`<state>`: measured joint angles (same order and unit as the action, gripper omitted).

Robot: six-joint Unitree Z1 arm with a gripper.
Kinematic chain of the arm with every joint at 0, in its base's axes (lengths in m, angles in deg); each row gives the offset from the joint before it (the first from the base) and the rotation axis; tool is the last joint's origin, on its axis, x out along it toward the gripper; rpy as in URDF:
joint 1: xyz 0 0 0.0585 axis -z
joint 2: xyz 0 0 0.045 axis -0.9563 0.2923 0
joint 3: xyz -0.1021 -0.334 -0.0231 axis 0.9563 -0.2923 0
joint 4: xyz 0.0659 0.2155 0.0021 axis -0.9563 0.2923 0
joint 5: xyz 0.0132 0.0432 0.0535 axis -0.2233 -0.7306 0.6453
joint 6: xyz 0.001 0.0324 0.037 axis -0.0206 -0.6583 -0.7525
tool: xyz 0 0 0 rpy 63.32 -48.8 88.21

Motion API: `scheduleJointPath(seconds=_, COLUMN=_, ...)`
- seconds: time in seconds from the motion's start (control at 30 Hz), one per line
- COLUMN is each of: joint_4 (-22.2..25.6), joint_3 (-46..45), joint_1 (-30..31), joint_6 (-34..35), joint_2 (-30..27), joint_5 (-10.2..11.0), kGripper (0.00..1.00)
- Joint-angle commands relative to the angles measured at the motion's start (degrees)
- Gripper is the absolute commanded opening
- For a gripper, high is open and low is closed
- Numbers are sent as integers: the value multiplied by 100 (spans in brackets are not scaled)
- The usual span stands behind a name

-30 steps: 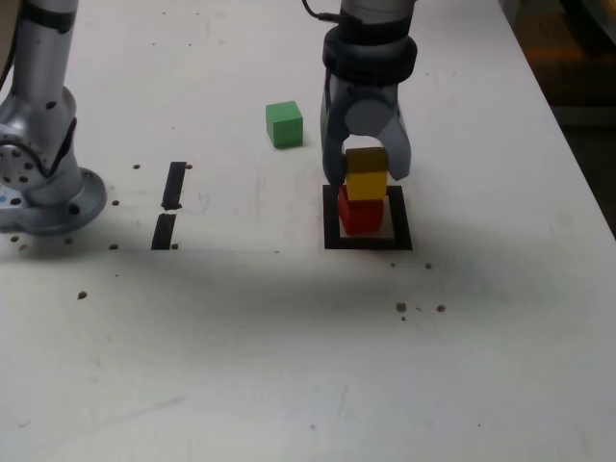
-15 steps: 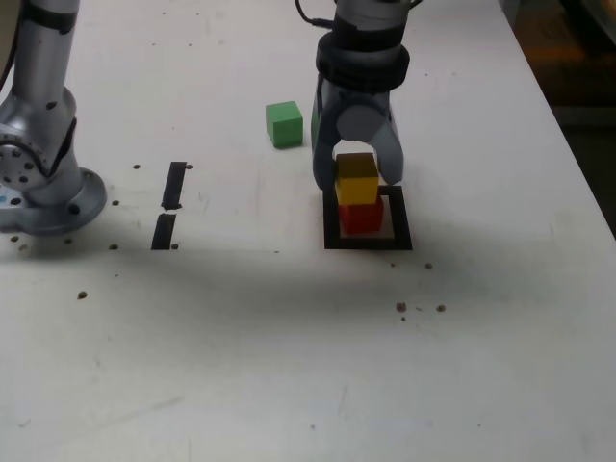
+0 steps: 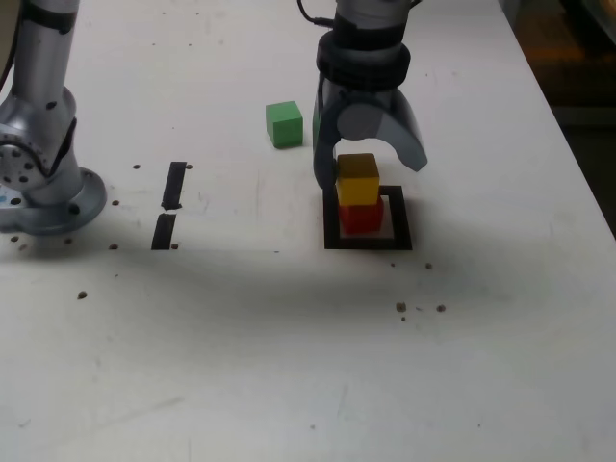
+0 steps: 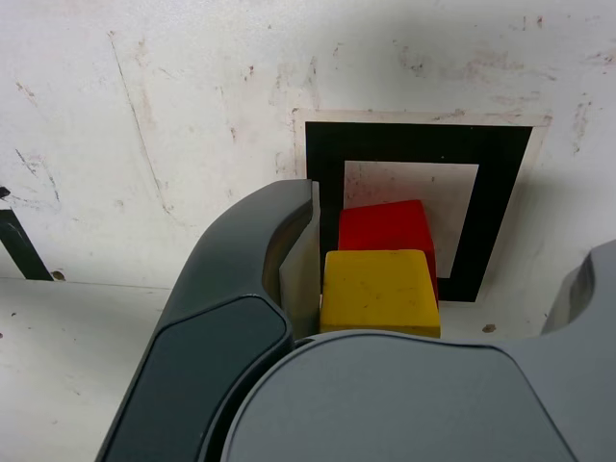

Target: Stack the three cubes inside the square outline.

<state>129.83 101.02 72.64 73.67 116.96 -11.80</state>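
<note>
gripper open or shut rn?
Open. The gripper has its jaws spread on either side of the yellow cube, with a gap showing in the wrist view.

**Yellow on red inside the square, green off to the side**

The end effector point(image 3: 371, 166) hangs over the square outline point(image 3: 368, 219), its jaws spread wide, one on each side of the yellow cube point(image 3: 357, 179) with a clear gap on the exterior view's right. The yellow cube sits on the red cube point(image 3: 362, 216), which rests within the outline. The green cube point(image 3: 284, 124) lies alone on the white desk point(image 3: 289, 346), to the exterior view's left of the end effector. Two short black tape strips point(image 3: 169, 204) lie further left, near the arm's grey base point(image 3: 43, 164). Dark specks dot the desk.
</note>
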Motion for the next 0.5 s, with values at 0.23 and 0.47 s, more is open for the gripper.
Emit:
scheduleJointPath(seconds=0.23, joint_4=59, joint_3=-178, joint_1=-19, joint_6=114, joint_2=-651, joint_5=278, kGripper=100)
scheduleJointPath(seconds=0.47, joint_4=121, joint_3=-649, joint_1=-279, joint_6=169, joint_2=-1455, joint_5=679, kGripper=100)
